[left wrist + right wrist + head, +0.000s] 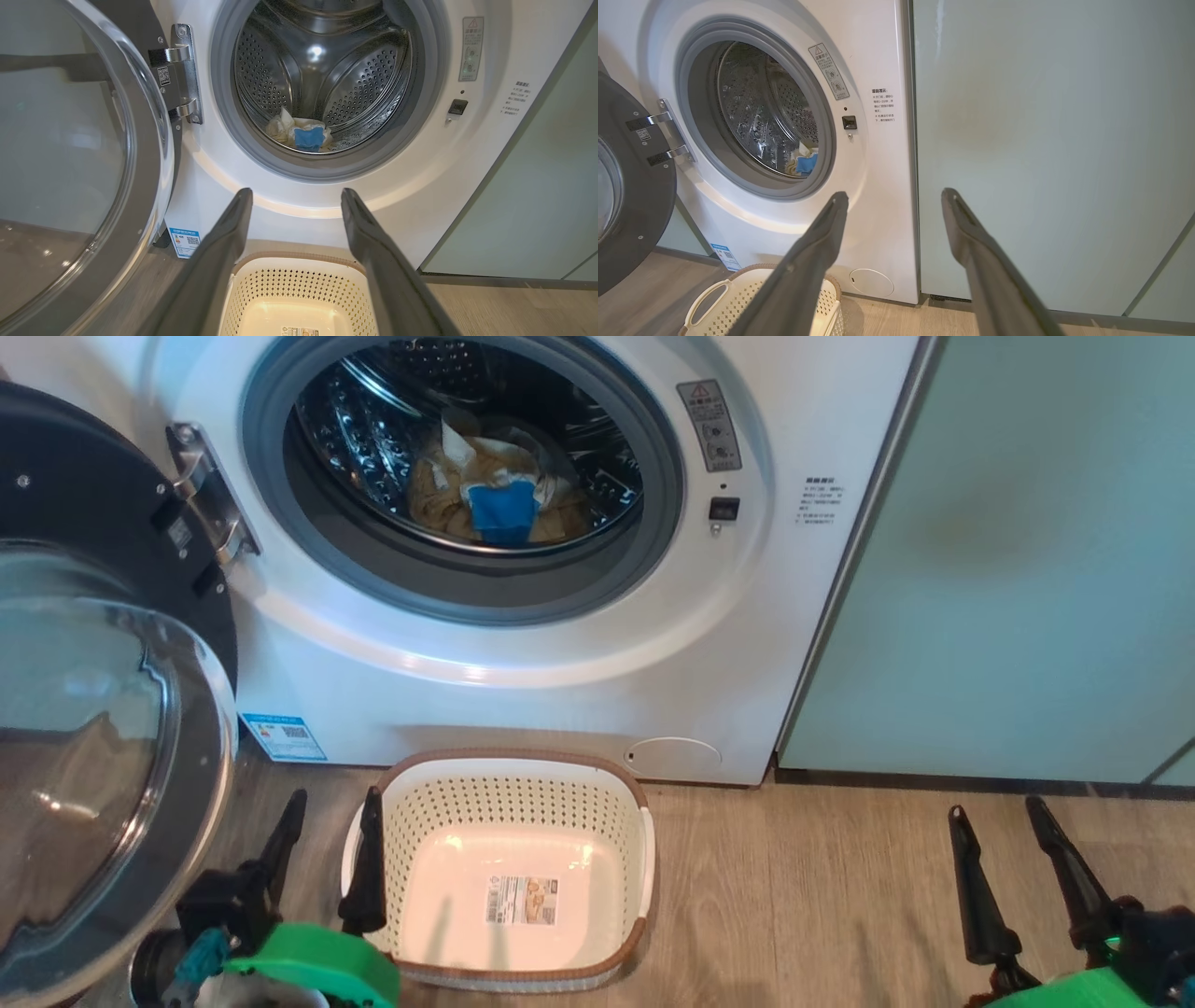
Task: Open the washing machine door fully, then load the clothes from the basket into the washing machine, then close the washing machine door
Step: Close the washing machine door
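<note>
The washing machine [597,635] [420,177] [882,186] stands with its door [93,728] [74,163] [630,186] swung wide open to the left. Inside the steel drum lie the clothes [495,490] [301,133] [803,161], pale yellow with a blue piece in front. The cream basket [523,784] [299,289] [719,298] sits on the floor before the machine, holding only a label on its bottom. My left gripper [331,803] [296,196] is open at the basket's left edge, nothing between its fingers. My right gripper [997,807] [894,196] is open over bare floor to the right.
Pale green cabinet panels [1008,560] [1041,154] adjoin the machine's right side. The floor [803,896] is wood-look planks. The open door's glass bowl bulges close to my left arm.
</note>
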You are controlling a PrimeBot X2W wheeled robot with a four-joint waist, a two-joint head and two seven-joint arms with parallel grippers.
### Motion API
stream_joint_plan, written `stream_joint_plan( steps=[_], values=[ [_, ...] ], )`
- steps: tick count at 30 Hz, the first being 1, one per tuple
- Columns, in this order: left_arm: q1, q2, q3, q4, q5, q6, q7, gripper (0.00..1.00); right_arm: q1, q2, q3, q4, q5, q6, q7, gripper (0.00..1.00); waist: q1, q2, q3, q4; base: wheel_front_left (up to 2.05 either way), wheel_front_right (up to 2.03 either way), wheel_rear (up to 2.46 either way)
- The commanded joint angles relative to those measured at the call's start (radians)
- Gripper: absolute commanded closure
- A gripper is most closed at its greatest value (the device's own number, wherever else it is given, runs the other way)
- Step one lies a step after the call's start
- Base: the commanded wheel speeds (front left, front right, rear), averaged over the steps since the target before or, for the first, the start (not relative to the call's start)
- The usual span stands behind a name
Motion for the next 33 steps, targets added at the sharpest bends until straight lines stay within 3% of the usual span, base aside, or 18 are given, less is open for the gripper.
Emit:
stream_joint_plan(
  steps=[1,17,33],
  values=[
    [-0.039,0.002,0.051,-0.027,0.018,-0.004,-0.006,0.0,-0.017,-0.012,0.019,-0.032,-0.005,-0.003,-0.007,0.0,-0.0001,0.0,-0.001,0.001,-1.48,1.48,0.0],
    [-0.039,-0.006,0.06,-0.018,0.028,-0.022,-0.006,0.0,-0.013,-0.013,0.015,-0.033,-0.004,-0.003,-0.007,0.0,-0.0001,0.0,-0.003,0.013,-1.77,1.77,0.0],
    [-0.027,-0.014,0.069,-0.02,0.033,-0.032,-0.006,0.0,-0.006,-0.009,0.01,-0.028,-0.007,-0.003,-0.007,0.0,-0.0001,0.0,-0.011,0.023,-0.24,0.24,0.0]
  ],
)
